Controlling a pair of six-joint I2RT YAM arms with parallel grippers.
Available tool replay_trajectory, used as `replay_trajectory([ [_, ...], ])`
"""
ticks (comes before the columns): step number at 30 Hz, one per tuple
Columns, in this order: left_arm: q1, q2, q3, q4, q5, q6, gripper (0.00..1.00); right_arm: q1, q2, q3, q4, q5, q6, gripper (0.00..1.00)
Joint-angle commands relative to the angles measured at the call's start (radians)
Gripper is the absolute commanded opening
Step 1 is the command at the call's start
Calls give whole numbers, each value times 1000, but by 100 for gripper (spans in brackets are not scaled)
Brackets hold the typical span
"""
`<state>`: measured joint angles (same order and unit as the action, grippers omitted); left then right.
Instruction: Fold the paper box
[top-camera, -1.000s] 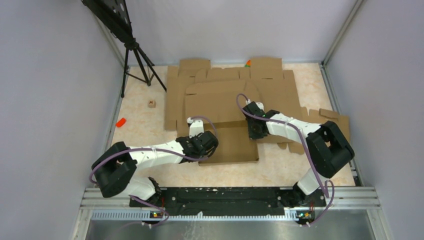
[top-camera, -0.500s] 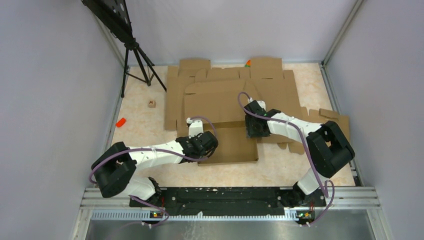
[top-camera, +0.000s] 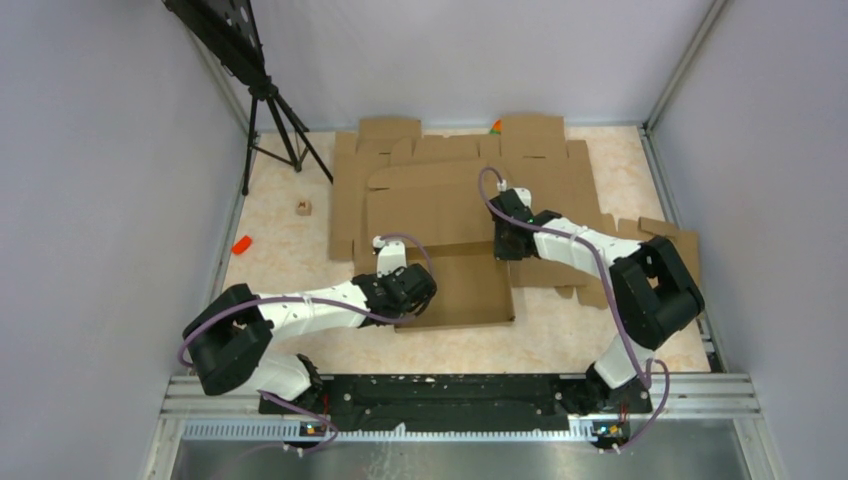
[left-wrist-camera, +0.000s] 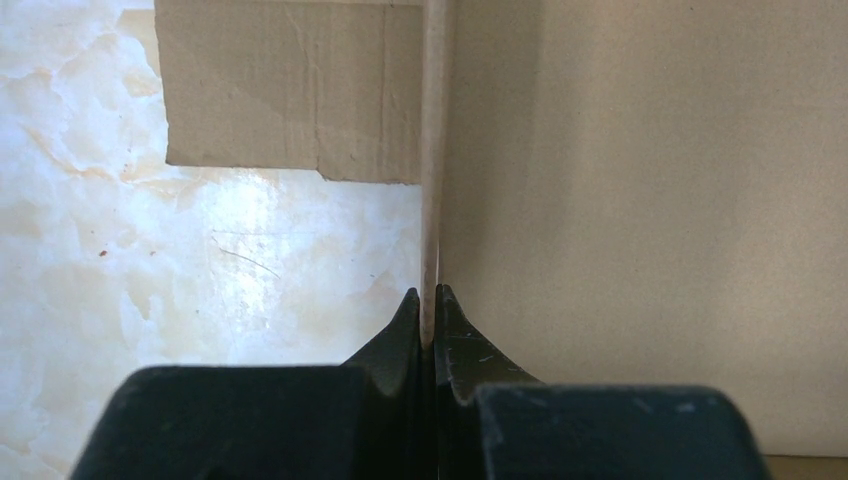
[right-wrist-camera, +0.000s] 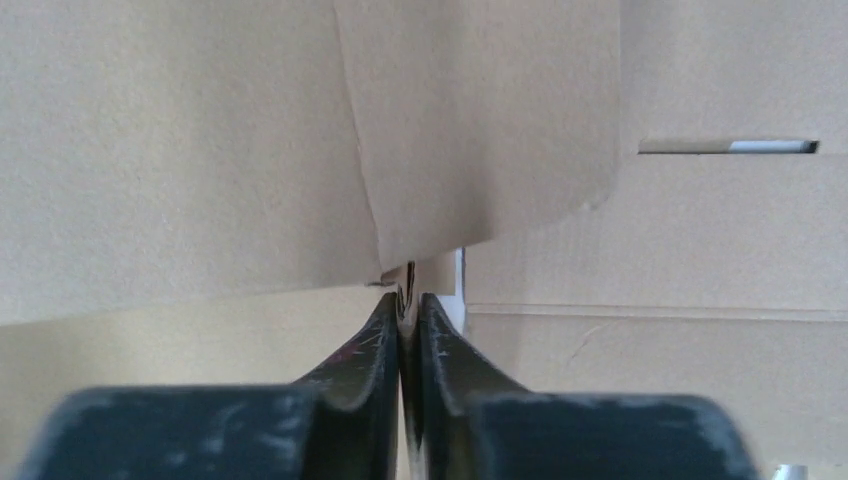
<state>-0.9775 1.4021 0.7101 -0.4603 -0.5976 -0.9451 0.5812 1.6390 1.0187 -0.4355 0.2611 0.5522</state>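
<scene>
Top external: the left gripper is pinching the near left edge of the paper box, whose large panel is spreading out ahead of its fingers and across toward the right gripper. The right gripper is sitting at the box's opposite edge, its fingertips hidden under its own body. Flat cardboard blanks are overlapping beneath the box and crowding the space beyond and outside the right gripper. A tripod, a small wooden block and an orange-red scrap are lying on the table, well off to the left gripper's outer side. A small orange-and-green thing is peeking out behind the blanks, too covered to identify. Left wrist: the left gripper is clamping tight on a thin cardboard edge seen end-on. The paper box is filling everything right of the fingers. Bare marbled table is showing to their left, with a flat flap ahead, cut off at the frame top. Right wrist: the right gripper is drawn to a thin slit at the corner of a rounded flap, and whether it is actually gripping that flap cannot be told. The paper box is overhanging the fingers and blocking the view ahead and left. To their right, a cardboard blank with a narrow slot is lying flat.
</scene>
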Motion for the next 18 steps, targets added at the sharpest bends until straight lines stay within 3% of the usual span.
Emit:
replay_trajectory([
  [1, -7, -23, 12, -15, -36, -14, 0, -10, 19, 31, 22, 4, -1, 0],
  [4, -9, -23, 16, -16, -32, -12, 0, -11, 0, 22, 30, 2, -3, 1],
  [7, -9, -34, 15, -23, -39, -15, 2, -11, -19, 21, 28, -11, -22, 44],
  [8, -9, -38, 14, -25, -43, -15, 8, -11, -32, 14, 31, -15, -25, 49],
  [12, -9, -56, 18, -39, -64, -8, 35, -11, -103, -14, 36, -29, -34, 57],
  [15, -9, -97, 17, -51, -83, 0, 46, -11, -173, -48, 36, -53, -42, 63],
  [18, -9, -160, 23, -80, -104, 17, 49, -13, -271, -87, 42, -56, -57, 70],
])
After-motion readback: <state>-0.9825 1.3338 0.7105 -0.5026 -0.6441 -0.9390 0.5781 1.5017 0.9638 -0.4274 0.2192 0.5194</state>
